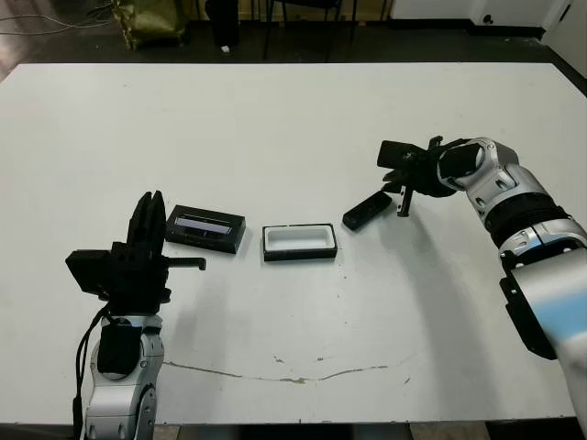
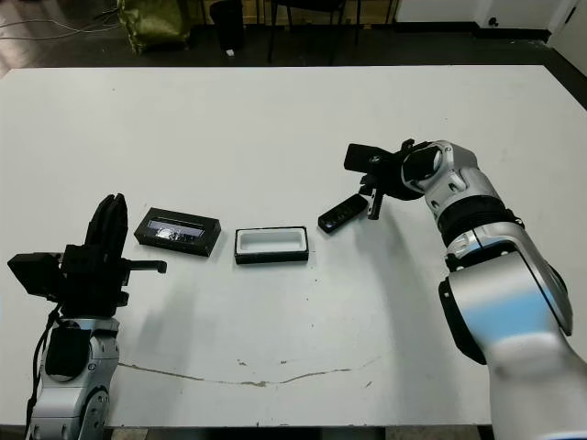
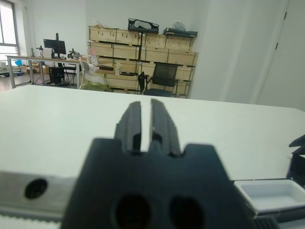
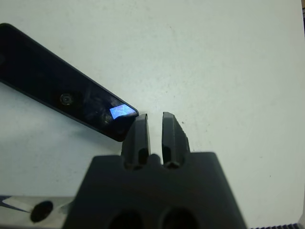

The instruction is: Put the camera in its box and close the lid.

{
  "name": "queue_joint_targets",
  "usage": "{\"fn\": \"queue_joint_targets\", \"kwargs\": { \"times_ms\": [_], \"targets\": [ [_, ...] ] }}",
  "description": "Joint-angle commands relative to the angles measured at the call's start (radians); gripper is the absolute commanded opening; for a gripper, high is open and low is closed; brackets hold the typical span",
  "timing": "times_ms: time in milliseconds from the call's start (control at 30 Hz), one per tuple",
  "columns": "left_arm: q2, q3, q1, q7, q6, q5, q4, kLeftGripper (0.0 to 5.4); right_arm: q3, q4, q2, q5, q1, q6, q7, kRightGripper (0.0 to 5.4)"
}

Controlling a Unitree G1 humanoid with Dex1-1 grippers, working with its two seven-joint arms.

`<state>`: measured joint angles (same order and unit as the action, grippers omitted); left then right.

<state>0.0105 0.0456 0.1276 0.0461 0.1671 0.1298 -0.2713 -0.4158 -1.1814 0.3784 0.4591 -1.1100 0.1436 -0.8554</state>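
The camera [image 1: 367, 210] is a slim black bar lying slantwise on the white table, right of the box; a bluish patch [image 4: 119, 111] glints at the end nearest my right gripper. My right gripper [image 1: 404, 200] points down with its fingers shut on nothing, its tips just beside that end of the camera [image 4: 66, 102]. The box [image 1: 299, 256] is an open black tray with white lining and sits mid-table with nothing in it. Left of it lies the lid [image 1: 205, 227], black with a pale strip. My left gripper [image 1: 147, 218] is raised near the lid, shut and holding nothing.
The table's front edge [image 1: 293, 423] runs close to my left arm, and a thin crack line [image 1: 275, 376] crosses the surface near it. Beyond the far edge there are chair legs and a bag on a dark floor. Shelves of boxes [image 3: 143, 52] stand far behind.
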Motion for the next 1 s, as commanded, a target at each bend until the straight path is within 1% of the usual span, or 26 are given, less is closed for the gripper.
{"fn": "queue_joint_targets", "kwargs": {
  "times_ms": [33, 100, 333, 667, 867, 1000],
  "targets": [
    [-0.002, 0.006, 0.017, -0.005, -0.003, -0.01, 0.015, 0.02, -0.007, 0.013, 0.016, 0.003, 0.031, 0.016, -0.018, 0.0],
    [-0.003, 0.008, 0.017, -0.002, -0.004, -0.004, 0.017, 0.02, -0.003, 0.016, 0.022, -0.003, 0.035, 0.024, -0.028, 0.0],
    [0.0, 0.003, 0.022, -0.006, -0.019, -0.005, 0.005, 0.02, -0.001, 0.033, 0.031, -0.002, 0.046, 0.006, -0.029, 0.0],
    [0.0, 0.004, 0.022, -0.004, -0.008, -0.005, 0.014, 0.02, 0.001, 0.045, 0.037, -0.013, 0.052, 0.037, -0.044, 0.0],
    [0.0, 0.008, 0.021, -0.005, -0.021, 0.005, 0.009, 0.02, 0.029, 0.059, 0.051, -0.054, 0.061, 0.039, -0.096, 0.0],
    [-0.001, 0.006, 0.022, 0.002, -0.001, 0.002, 0.019, 0.02, 0.024, 0.085, 0.065, -0.04, 0.066, 0.04, -0.068, 0.0]
  ]
}}
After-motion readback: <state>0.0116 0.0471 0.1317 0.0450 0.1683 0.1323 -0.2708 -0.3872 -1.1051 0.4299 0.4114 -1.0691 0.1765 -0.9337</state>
